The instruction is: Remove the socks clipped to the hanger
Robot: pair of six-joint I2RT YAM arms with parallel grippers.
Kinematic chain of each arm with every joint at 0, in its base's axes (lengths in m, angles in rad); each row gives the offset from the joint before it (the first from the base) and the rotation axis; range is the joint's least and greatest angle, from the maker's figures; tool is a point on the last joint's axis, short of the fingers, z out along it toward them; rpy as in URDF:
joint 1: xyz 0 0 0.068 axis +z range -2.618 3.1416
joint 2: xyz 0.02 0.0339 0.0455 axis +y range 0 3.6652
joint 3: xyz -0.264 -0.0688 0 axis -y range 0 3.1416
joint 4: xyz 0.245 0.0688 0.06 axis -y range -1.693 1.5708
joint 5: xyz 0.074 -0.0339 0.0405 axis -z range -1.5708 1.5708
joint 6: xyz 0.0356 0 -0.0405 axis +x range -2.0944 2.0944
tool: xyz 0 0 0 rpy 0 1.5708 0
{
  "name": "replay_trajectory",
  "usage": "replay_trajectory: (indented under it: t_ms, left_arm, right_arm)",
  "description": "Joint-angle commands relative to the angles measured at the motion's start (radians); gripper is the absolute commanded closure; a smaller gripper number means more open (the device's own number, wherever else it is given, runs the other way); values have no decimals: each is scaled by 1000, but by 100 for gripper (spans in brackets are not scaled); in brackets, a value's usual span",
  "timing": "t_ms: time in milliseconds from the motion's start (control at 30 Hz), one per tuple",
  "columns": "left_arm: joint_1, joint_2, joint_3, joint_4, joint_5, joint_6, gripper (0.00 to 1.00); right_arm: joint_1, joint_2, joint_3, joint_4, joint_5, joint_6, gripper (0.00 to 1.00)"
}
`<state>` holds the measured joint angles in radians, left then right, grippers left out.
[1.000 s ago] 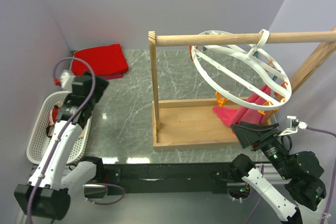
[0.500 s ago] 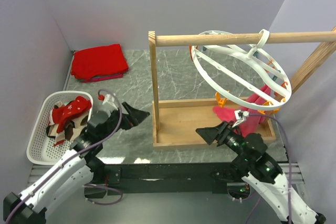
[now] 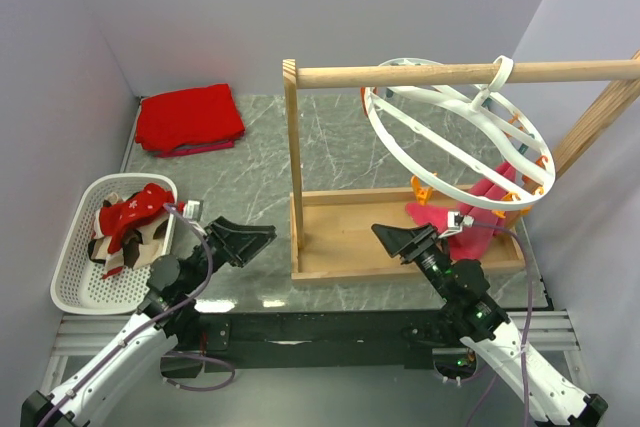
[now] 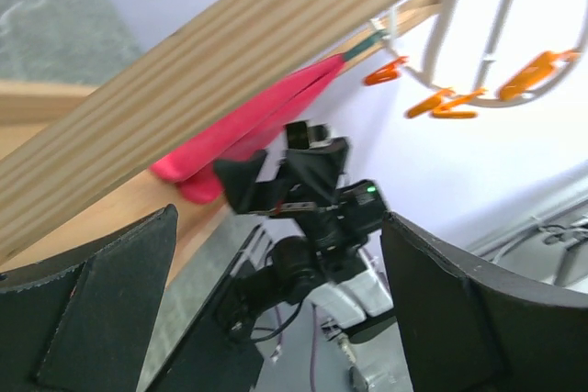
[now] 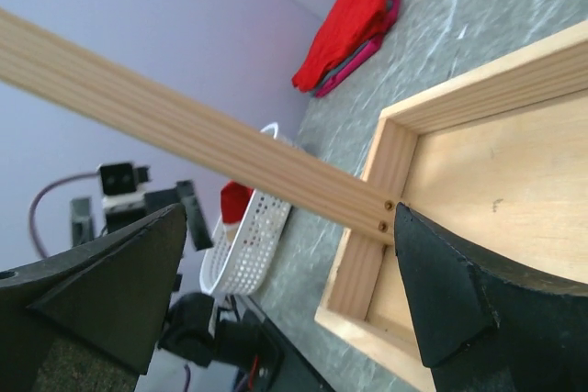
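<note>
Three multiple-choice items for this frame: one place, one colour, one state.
1. The loose socks lie:
A on the wooden rail
B in the white basket
C on the red cloth

2. The sock clipped to the hanger is:
A pink
B green
C black

3. The left end effector and right end effector are:
A both shut on socks
B one open, one shut
C both open, empty

Answers:
B, the socks are piled inside the basket.
A, the pink sock hangs from a peg.
C, both sets of fingers gape with nothing between them.
</note>
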<state>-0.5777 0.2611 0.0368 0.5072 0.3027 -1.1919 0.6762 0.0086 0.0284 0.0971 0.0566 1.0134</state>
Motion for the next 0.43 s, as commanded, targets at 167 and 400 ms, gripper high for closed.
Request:
replay_trajectory:
  t_ms: [167,400]
  left_arm:
    - [-2,26,-216,131,44,29,4]
    - [-2,99,-219,163,47,46,4]
  right_arm:
    - [5,-13,-220,-39,152,4,0]
    - [6,171,-223,91,121,-45,0]
